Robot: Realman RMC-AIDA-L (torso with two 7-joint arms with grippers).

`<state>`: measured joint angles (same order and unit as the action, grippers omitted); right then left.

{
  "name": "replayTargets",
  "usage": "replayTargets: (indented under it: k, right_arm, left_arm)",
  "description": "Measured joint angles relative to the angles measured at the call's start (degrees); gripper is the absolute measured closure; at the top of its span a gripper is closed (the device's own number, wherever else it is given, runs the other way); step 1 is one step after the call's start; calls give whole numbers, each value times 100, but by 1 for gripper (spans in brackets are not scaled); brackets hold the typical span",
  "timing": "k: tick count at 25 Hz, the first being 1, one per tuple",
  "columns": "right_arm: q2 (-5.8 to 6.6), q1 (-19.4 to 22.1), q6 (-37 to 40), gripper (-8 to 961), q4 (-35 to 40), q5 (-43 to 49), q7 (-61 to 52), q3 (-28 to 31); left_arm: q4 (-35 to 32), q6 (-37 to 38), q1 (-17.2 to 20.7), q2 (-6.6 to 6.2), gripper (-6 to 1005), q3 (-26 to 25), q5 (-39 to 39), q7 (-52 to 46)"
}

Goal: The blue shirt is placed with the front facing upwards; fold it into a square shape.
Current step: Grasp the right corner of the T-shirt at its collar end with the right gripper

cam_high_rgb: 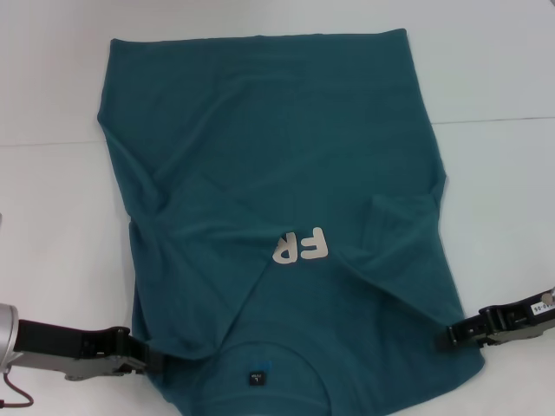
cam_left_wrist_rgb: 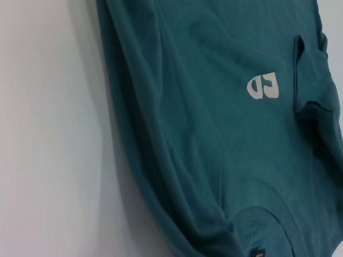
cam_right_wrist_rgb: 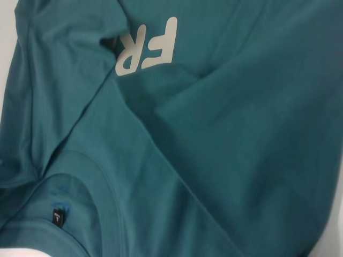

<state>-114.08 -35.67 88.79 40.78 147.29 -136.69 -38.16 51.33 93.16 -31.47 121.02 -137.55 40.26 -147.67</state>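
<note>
The blue shirt (cam_high_rgb: 277, 156) lies flat on the white table (cam_high_rgb: 494, 69), collar toward me. Both its side parts are folded in over the chest, so only the white letters "FR" (cam_high_rgb: 301, 247) show. The small dark neck label (cam_high_rgb: 257, 378) sits inside the collar at the near edge. My left gripper (cam_high_rgb: 147, 355) is low at the shirt's near left edge, its tip against or under the folded cloth. My right gripper (cam_high_rgb: 453, 335) touches the near right edge. The wrist views show the shirt (cam_left_wrist_rgb: 214, 134) (cam_right_wrist_rgb: 225, 139), with its letters (cam_left_wrist_rgb: 262, 87) (cam_right_wrist_rgb: 147, 48) and label (cam_right_wrist_rgb: 57, 217), and some bare table.
Bare white tabletop surrounds the shirt on the left (cam_high_rgb: 52, 217), the right (cam_high_rgb: 512, 217) and the far side. A faint seam line (cam_high_rgb: 494, 120) crosses the table behind the shirt's middle.
</note>
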Motion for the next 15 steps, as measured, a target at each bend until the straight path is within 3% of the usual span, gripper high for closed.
replayTargets:
  k: [6,11,15]
  right_arm:
    - [33,51,20,258,37,-7,-16,32]
    - [48,85,36,503,79,-11,-17,37]
    - [57,88,40,518,79,-20,-22,37]
  left_arm:
    - [0,0,5,0,917,0,0,1]
    - [0,1,8,6,918,0,0,1]
    - [0,6,10,9,918,0,0,1]
